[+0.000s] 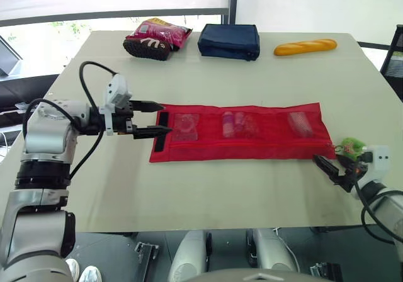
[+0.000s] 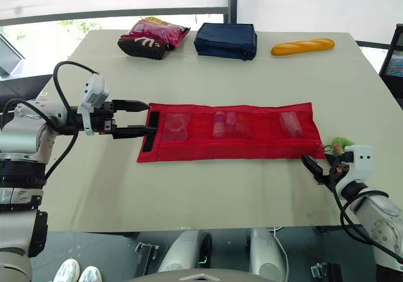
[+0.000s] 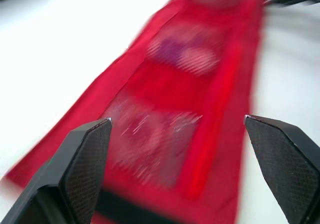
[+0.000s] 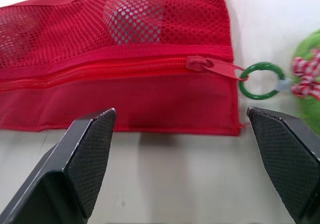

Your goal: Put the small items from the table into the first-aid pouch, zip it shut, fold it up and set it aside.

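Red mesh first-aid pouch [image 1: 239, 134] lies unfolded, flat on the middle of the surface [image 1: 189, 194].
Three see-through pockets hold small items. The zip slider [image 4: 210, 65], with a green ring [image 4: 261, 80], sits at its right end. The left hand [image 1: 167, 118] is released at the left end and the right hand [image 4: 180, 113] is released beside the right corner.

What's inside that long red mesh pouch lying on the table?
Through its netting, the long red mesh pouch shows small items at three spots, pale and pinkish. What they are cannot be told; the mesh blurs them.

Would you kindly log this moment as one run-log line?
pouch: flat, unfolded, items inside | zip slider: at right end | left gripper: open, at left end | right gripper: open, near slider
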`<state>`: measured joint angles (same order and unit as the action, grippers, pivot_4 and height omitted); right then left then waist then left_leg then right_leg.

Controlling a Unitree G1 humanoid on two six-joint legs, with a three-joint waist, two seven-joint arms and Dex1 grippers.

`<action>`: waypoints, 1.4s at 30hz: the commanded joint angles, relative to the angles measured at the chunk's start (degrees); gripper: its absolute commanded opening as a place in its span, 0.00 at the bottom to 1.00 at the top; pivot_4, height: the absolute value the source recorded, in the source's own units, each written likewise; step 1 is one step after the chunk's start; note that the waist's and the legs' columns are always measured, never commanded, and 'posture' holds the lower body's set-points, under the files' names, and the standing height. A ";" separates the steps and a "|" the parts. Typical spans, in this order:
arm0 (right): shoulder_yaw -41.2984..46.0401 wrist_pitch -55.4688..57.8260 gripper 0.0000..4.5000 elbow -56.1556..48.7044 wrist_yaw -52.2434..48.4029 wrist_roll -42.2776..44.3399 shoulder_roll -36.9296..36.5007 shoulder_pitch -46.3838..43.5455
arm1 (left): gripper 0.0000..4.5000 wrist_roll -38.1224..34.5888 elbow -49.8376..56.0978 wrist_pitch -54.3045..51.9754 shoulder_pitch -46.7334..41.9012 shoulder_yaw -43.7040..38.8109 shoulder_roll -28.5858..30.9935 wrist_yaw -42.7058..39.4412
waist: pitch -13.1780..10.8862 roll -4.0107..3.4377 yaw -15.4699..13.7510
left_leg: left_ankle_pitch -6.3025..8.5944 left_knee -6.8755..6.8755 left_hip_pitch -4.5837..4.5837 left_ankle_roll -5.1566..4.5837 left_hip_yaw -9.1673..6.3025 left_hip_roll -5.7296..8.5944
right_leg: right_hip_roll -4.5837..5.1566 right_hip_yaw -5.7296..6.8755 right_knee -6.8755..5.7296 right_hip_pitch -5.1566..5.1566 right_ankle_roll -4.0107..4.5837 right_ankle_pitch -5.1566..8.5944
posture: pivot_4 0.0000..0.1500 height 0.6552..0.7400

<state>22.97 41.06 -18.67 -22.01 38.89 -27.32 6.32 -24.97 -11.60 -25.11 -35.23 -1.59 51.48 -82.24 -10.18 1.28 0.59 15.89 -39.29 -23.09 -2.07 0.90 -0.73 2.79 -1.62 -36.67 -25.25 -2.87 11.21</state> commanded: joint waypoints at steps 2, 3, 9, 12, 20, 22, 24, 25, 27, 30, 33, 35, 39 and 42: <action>0.05 1.48 1.00 1.24 1.99 -0.10 0.81 -1.30 | 1.00 -8.64 14.99 -5.23 1.28 -1.24 -1.56 -1.43 | 0.00 0.01 0.15 | 0.00 0.00 0.01 0.00 0.01 0.00 | -0.01 -0.01 0.00 0.01 -0.02 0.00 | 1.00 0.69; 0.16 1.73 1.00 1.53 2.60 0.02 1.26 -1.70 | 1.00 -10.89 18.00 -7.09 1.09 -1.45 -2.17 -0.92 | 0.00 0.01 0.18 | 0.00 -0.01 0.02 0.00 0.02 0.00 | -0.02 -0.01 -0.01 0.01 -0.04 0.01 | 1.00 0.69; 2.15 5.57 0.87 -0.11 5.55 7.34 6.49 -4.34 | 1.00 -17.56 25.64 -13.19 -1.83 -1.83 -4.43 2.90 | 0.02 0.08 0.42 | -0.01 -0.09 0.24 0.00 0.00 -0.01 | -0.16 -0.07 -0.08 0.15 -0.06 0.01 | 1.00 0.69; 3.09 6.99 0.67 -1.04 7.55 10.65 8.58 -5.68 | 1.00 -18.85 26.32 -13.96 -2.50 -1.79 -4.64 3.71 | 0.01 0.07 0.67 | -0.01 -0.07 0.30 0.00 0.00 -0.05 | -0.34 -0.10 -0.10 0.15 -0.04 0.01 | 1.00 0.69; 5.34 7.51 0.01 -2.05 10.60 14.82 8.74 -6.32 | 1.00 -19.05 26.12 -12.81 -3.24 -1.36 -4.77 3.76 | -0.01 0.03 0.68 | -0.01 -0.06 0.25 0.00 0.06 -0.29 | -0.65 -0.16 -0.10 0.11 -0.01 0.00 | 1.00 0.69; 5.86 7.31 0.01 -2.19 10.80 15.39 8.22 -6.00 | 1.00 -18.33 25.86 -12.14 -3.16 -1.07 -4.72 3.75 | -0.01 0.03 0.61 | -0.01 -0.06 0.25 0.00 0.09 -0.29 | -0.65 -0.20 -0.10 0.11 -0.01 0.00 | 1.00 0.69; 8.05 7.29 0.01 -2.55 11.00 16.92 7.13 -5.32 | 1.00 -17.55 25.06 -11.28 -3.13 -1.02 -4.80 3.97 | -0.02 0.00 0.44 | -0.01 -0.06 0.25 0.00 0.12 -0.28 | -0.65 -0.25 -0.10 0.10 -0.01 0.00 | 1.00 0.69; 9.33 7.27 0.01 -2.81 10.86 17.75 6.26 -4.79 | 1.00 -17.20 24.65 -10.94 -3.18 -1.06 -4.89 4.27 | -0.03 0.00 0.31 | -0.01 -0.06 0.24 0.00 0.14 -0.27 | -0.65 -0.31 -0.10 0.10 -0.01 0.01 | 1.00 0.69; 12.89 7.83 0.01 -3.50 9.97 20.24 3.43 -2.83 | 1.00 -15.99 24.06 -9.77 -3.03 -0.88 -5.11 4.96 | -0.05 -0.05 -0.02 | -0.01 -0.06 0.20 0.00 0.13 -0.25 | -0.65 -0.38 -0.08 0.10 -0.02 0.01 | 1.00 0.69; 17.86 9.37 0.01 -4.64 7.78 24.47 -1.56 0.78 | 1.00 -15.48 23.71 -8.87 -2.82 -1.53 -5.62 6.38 | -0.04 0.00 0.11 | -0.01 -0.06 0.17 0.00 0.18 -0.03 | -0.67 -0.72 -0.04 0.13 -0.03 0.00 | 1.00 0.69; 22.95 11.50 0.01 -6.07 4.52 30.75 -7.87 3.36 | 1.00 -15.37 23.34 -8.68 -2.54 -2.45 -5.46 7.41 | -0.09 -0.20 0.12 | 0.00 -0.06 0.15 0.00 0.19 0.08 | -0.64 -0.96 -0.07 0.10 -0.04 0.01 | 1.00 0.69; 24.17 12.35 0.01 -7.10 3.22 34.44 -11.35 3.60 | 1.00 -15.57 23.39 -8.54 -2.12 -2.69 -5.11 7.38 | -0.10 -0.18 0.36 | 0.00 -0.06 0.17 0.00 0.19 0.10 | -0.66 -0.97 -0.06 0.11 -0.05 0.01 | 1.00 0.69; 21.43 13.95 0.01 -11.46 2.77 43.62 -18.23 -0.12 | 1.00 -15.78 22.89 -8.23 -2.05 -3.71 -4.49 7.68 | -0.12 -0.15 1.02 | -0.01 -0.07 0.30 -0.01 0.18 -0.05 | -0.83 -1.06 -0.10 0.11 -0.07 0.00 | 1.00 0.69; 14.52 14.20 0.01 -14.12 4.43 47.29 -20.66 -5.05 | 1.00 -15.97 22.59 -8.27 -2.25 -4.36 -4.10 7.65 | -0.12 -0.13 1.22 | -0.01 -0.09 0.31 -0.01 0.20 -0.18 | -1.03 -1.03 -0.13 0.13 -0.05 0.01 | 1.00 0.69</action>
<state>40.46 55.36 -29.91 -18.06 82.91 -46.75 3.49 -40.53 10.44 -34.27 -36.73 -3.96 46.43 -74.68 -10.30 1.15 1.82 15.88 -39.38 -22.79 -2.07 1.07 -0.94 1.71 -2.64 -36.81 -25.12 -2.90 11.22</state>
